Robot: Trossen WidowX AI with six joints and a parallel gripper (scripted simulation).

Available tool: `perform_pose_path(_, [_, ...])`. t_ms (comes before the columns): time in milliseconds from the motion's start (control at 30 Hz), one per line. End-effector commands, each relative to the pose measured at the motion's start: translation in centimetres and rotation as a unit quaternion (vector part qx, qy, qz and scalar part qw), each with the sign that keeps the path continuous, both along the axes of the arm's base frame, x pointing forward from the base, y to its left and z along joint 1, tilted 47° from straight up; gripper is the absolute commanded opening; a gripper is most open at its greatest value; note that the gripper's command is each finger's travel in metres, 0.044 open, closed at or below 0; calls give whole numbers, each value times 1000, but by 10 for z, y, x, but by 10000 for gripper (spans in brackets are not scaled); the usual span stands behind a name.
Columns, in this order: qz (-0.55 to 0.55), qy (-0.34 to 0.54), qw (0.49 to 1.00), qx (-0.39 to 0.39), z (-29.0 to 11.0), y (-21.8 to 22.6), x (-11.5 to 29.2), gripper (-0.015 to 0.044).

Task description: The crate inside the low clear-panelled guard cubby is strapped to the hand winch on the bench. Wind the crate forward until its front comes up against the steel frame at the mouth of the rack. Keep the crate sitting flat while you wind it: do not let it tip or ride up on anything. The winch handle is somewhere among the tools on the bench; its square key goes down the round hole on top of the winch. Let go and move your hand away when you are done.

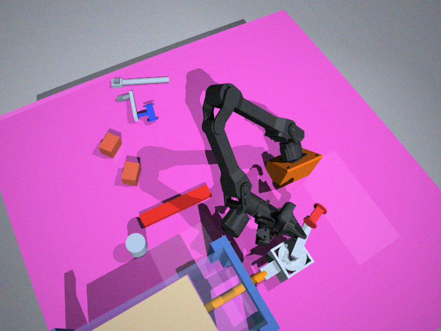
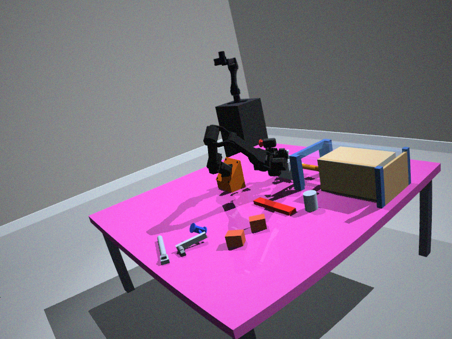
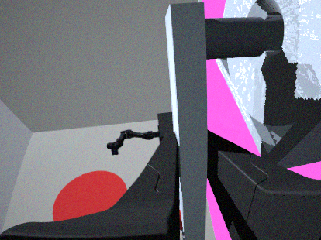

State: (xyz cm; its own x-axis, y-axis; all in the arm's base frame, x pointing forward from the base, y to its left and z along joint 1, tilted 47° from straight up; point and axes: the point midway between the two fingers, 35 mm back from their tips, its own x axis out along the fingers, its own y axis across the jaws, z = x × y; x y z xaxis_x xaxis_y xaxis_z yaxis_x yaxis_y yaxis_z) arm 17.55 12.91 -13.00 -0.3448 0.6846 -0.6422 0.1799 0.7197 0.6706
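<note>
My gripper (image 1: 303, 235) (image 3: 185, 137) is shut on the grey crank arm of the red-knobbed winch handle (image 1: 300, 243) (image 3: 188, 80). The handle is over the pale winch (image 1: 298, 260) (image 2: 287, 172) (image 3: 246, 89), arm roughly level. In the wrist view its dark key reaches the round hole; how far in it is, I cannot tell. An orange strap (image 1: 227, 297) (image 2: 310, 167) runs from the winch to the tan crate (image 1: 158, 305) (image 2: 352, 157). The crate appears flat, its front behind the blue frame (image 1: 245, 274) (image 2: 297, 173), with a gap between.
A blue-knobbed crank (image 1: 133, 106) (image 2: 191, 240) and a grey socket bar (image 1: 145, 80) (image 2: 161, 246) lie at the far side. Two orange blocks (image 1: 110, 145) (image 1: 131, 173), a red bar (image 1: 175, 205) (image 2: 274, 205) and a grey cylinder (image 1: 135, 244) (image 2: 310, 201) stand on the bench.
</note>
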Motion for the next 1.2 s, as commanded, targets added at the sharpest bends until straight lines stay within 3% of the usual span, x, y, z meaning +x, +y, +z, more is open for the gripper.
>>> perform_pose_path(0, [0, 0, 1000, 0, 0, 0, 0, 53])
perform_pose_path(233, [0, 0, 1000, 0, 0, 0, 0, 236])
perform_pose_path(1167, [0, 0, 1000, 0, 0, 0, 0, 240])
